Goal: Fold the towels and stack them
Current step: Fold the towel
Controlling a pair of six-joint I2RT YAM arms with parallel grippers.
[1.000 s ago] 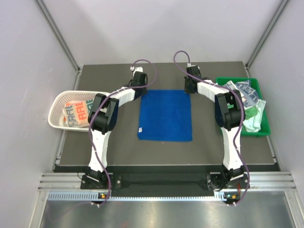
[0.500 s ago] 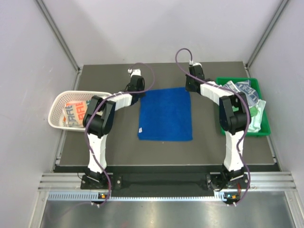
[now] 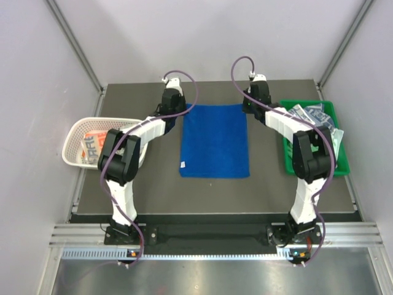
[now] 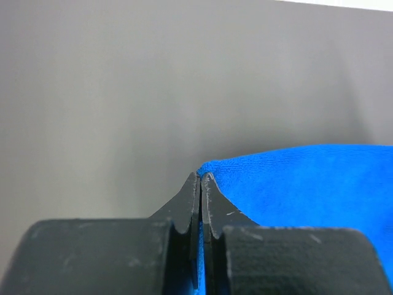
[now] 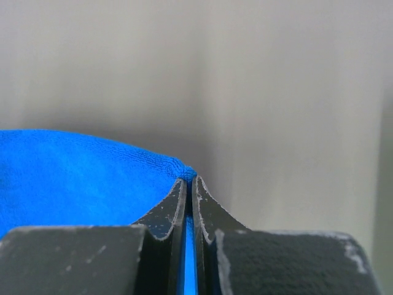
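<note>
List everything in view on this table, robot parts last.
royal blue terry towel: one, blue, mid-table, far edge lifted.
white mesh plastic basket: one, white, left edge.
folded orange-printed white towel: one, in the basket.
green plastic tray: one, green, right edge.
crumpled printed towels: count unclear, white with blue-grey, in the tray.
dark grey table: one, under everything.
left tool: black, shut on the blue towel's far-left corner.
right tool: black, shut on its far-right corner.

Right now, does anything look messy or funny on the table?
Only the towels in the green tray are a crumpled heap. The blue towel's far edge is held up, its far corners pinched by the left tool and the right tool.
</note>
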